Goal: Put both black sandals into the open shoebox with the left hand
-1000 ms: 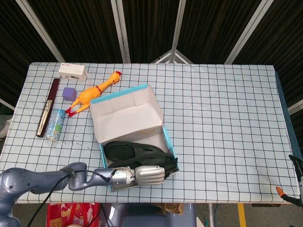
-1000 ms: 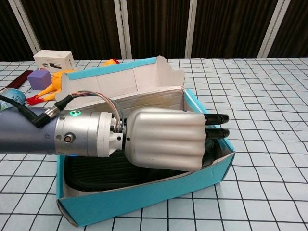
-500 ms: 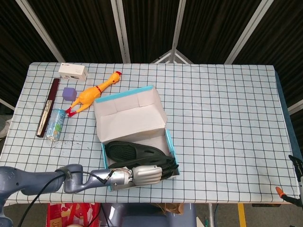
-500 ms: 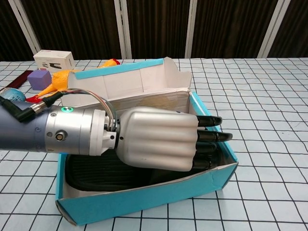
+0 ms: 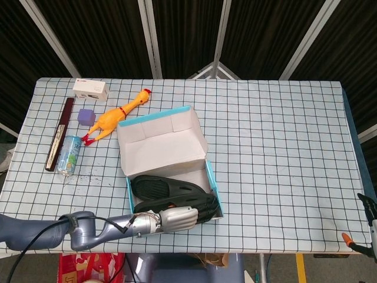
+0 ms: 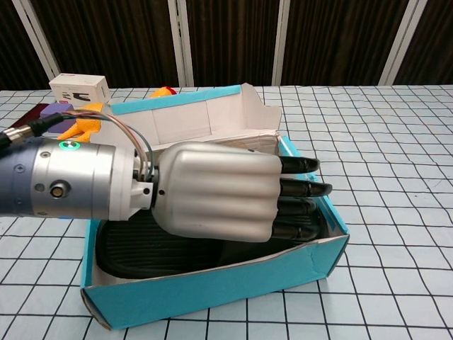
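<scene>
Checkered tablecloth (image 5: 283, 147), dark slatted backdrop. Shoebox (image 5: 215, 191) sits near the front edge, lid flap up. Both black sandals (image 5: 168, 190) look to be lying inside it, though the second one is mostly hidden by the hand. Left hand (image 6: 219, 202) hovers over the box's near side, fingers (image 6: 304, 188) extended flat and close together, holding nothing. Right hand is idle at the far right. Judgement: placement looks done. Lift straight up and back, keeping the fingers clear of the front wall so the box doesn't drag. Rubber chicken (image 5: 115, 116) is right beside the lid.
</scene>
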`<action>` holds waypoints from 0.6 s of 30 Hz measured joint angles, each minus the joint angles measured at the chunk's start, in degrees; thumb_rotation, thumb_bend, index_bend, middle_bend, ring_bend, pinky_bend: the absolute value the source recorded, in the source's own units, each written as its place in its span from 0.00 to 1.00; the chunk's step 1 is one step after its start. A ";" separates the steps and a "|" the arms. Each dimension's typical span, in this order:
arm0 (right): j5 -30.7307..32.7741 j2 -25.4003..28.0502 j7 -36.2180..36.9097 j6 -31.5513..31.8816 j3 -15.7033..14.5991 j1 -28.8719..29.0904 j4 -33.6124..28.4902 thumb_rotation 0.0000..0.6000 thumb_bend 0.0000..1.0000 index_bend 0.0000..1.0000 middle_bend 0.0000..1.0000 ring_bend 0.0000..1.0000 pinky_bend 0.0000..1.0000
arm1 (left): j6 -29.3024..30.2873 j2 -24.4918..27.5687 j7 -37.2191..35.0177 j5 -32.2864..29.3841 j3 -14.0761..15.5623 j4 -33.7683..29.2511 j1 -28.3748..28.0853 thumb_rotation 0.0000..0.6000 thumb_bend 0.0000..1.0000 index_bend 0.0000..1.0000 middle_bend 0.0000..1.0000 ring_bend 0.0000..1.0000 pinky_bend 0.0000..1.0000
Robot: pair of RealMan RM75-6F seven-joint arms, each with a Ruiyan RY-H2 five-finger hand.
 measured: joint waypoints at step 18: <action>0.33 0.16 -0.14 -0.21 -0.06 -0.02 -0.32 1.00 0.25 0.09 0.12 0.14 0.09 | 4.17 11.95 6.15 -2.49 -0.23 -16.85 6.65 0.95 0.16 0.06 0.20 0.03 0.15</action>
